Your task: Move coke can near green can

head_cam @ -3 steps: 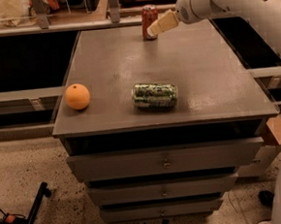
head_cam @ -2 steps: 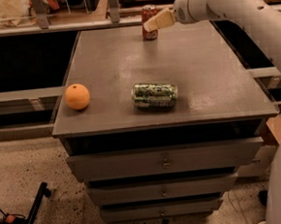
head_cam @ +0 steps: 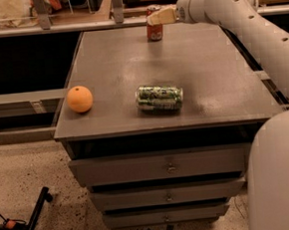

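Note:
The red coke can stands upright at the far edge of the grey cabinet top. The green can lies on its side near the front middle of the top. My gripper reaches in from the right on the white arm and sits right at the coke can's top, in front of its upper part.
An orange rests near the front left corner. Drawers sit below the top. A shelf rail with metal posts runs behind the cabinet. My white arm crosses the right side. A black stand leg lies on the floor at left.
My gripper has moved left and a little up along the far edge, still open at the coke can's top. The cans and orange have not moved.

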`<state>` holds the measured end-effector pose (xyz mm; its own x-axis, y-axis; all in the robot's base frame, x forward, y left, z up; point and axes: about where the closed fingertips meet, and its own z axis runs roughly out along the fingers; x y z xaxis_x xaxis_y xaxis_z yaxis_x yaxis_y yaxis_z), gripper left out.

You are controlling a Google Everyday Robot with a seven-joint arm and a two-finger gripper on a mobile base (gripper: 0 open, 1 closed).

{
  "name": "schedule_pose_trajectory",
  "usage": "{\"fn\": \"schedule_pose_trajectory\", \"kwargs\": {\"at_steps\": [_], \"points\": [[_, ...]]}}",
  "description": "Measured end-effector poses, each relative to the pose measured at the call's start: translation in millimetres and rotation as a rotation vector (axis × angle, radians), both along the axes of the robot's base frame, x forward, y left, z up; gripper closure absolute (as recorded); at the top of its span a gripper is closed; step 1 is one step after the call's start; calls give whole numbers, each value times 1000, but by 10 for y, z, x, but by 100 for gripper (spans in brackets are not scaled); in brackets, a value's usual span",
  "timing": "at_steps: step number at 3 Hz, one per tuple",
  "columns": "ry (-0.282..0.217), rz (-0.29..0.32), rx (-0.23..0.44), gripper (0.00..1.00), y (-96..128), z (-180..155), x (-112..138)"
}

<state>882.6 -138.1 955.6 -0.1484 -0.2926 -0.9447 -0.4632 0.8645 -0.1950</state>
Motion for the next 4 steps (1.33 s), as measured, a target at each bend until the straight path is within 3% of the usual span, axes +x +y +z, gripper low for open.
{"fn": "schedule_pose_trajectory", "kwargs": {"at_steps": [1,3,4], "points": [[28,-15,35,0,-20,-121,212],[25,10,122,0,80,-294,491],[0,39,133,0,329,-661,788]]}}
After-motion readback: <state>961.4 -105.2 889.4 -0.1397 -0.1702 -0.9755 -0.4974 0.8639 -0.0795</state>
